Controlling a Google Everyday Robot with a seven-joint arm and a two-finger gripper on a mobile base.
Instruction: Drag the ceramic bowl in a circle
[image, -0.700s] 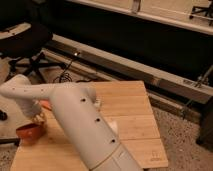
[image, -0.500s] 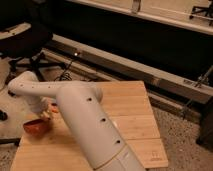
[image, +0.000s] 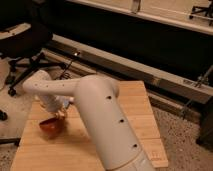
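The ceramic bowl (image: 51, 126) is a small glossy orange-red bowl on the left part of the wooden table (image: 135, 120). My gripper (image: 59, 116) reaches down from the white arm (image: 95, 110) onto the bowl's right rim, mostly hidden behind the wrist. The bowl looks slightly tilted under the gripper. The arm's thick white body covers the table's middle and front.
A black office chair (image: 22, 47) stands at the left beyond the table. A dark counter with a metal rail (image: 130, 65) runs behind the table. The table's left edge lies close to the bowl. Bare wood shows at the table's right.
The arm has swung, and the gripper and bowl have shifted a little across the table's left part. The bowl stays under the gripper.
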